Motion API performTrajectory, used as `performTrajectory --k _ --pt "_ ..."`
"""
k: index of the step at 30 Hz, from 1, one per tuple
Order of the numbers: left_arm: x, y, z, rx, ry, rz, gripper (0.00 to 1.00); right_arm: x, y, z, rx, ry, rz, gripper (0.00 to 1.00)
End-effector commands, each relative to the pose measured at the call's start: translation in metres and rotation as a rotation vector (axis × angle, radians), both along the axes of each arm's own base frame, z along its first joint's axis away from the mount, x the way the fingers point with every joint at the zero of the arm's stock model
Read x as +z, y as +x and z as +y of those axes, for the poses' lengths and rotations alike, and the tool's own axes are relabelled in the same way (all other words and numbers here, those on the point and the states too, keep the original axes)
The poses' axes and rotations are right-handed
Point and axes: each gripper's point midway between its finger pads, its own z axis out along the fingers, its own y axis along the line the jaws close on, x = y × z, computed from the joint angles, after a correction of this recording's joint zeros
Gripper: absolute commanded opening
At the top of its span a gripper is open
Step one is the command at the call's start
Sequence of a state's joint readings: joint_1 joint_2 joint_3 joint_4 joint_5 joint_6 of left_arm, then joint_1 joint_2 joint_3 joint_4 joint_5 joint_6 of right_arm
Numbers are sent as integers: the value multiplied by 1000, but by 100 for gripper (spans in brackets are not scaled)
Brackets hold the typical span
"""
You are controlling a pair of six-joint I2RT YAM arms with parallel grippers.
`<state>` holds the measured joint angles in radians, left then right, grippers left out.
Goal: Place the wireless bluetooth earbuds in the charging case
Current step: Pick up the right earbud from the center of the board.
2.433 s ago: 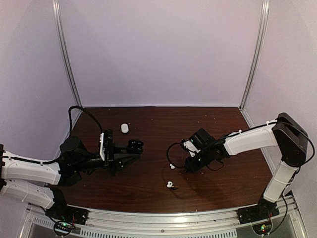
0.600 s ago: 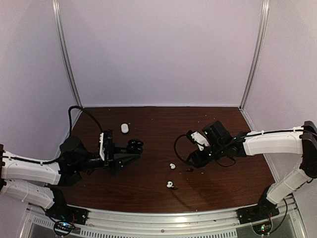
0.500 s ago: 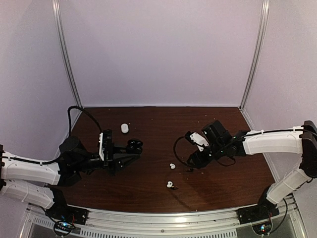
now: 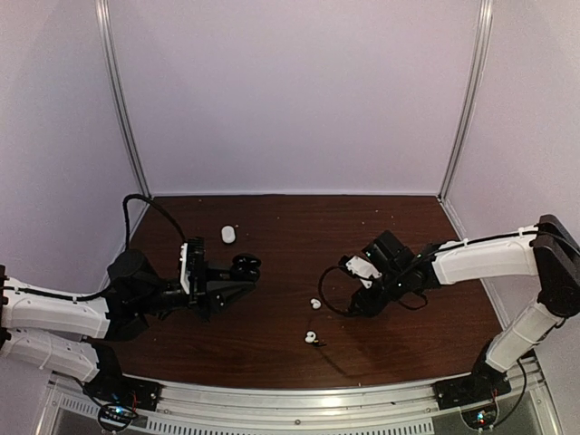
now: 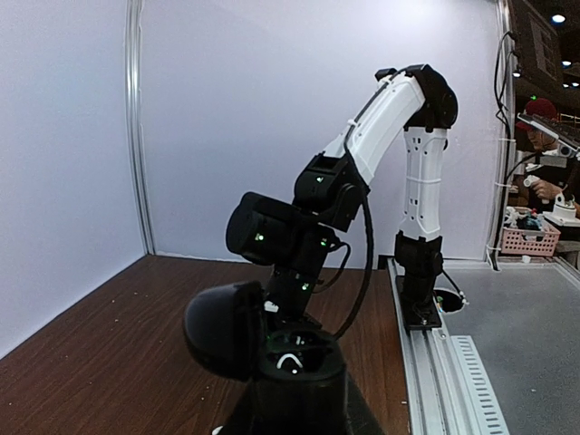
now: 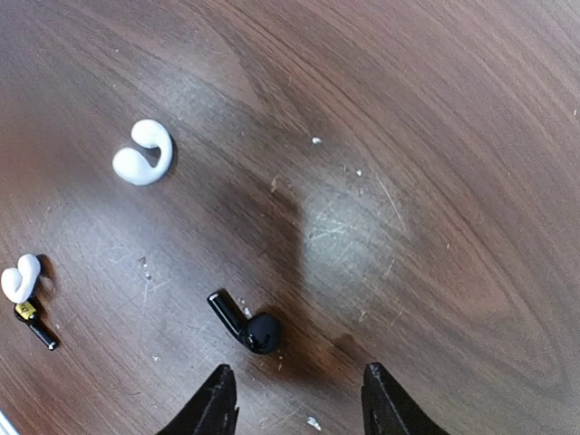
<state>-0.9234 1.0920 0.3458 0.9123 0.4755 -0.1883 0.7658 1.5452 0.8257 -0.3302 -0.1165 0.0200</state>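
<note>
Right wrist: black earbud (image 6: 246,325) stemmed, white earbud (image 6: 138,165) seemingly hooked

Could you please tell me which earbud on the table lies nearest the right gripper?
The black earbud, just ahead of the right gripper; both white earbuds lie farther off, toward the view's left.

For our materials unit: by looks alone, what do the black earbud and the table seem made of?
Black earbud: likely glossy plastic, from its rounded moulded shape and faint sheen. Table: wood or wood-look laminate, satin; grain streaks, soft glare.
</note>
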Motion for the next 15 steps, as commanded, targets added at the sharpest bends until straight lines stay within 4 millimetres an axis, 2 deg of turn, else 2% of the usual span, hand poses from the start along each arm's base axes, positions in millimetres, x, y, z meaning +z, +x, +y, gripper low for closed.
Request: performTrajectory --k 1,4,6,12,15 --pt "8 0 2 1 -28 -41 8 0 -2 2 -117 49 70 46" --pt "10 -1 2 1 -31 -42 8 -5 -20 16 -168 187 194 42" --pt "9 0 2 1 -30 -41 8 -12 -27 19 -198 222 249 40" --pt "10 -1 3 2 -33 -45 8 -27 -31 21 -236 230 311 39" --pt "10 -1 3 3 -34 -45 8 -27 -27 22 -247 227 299 39"
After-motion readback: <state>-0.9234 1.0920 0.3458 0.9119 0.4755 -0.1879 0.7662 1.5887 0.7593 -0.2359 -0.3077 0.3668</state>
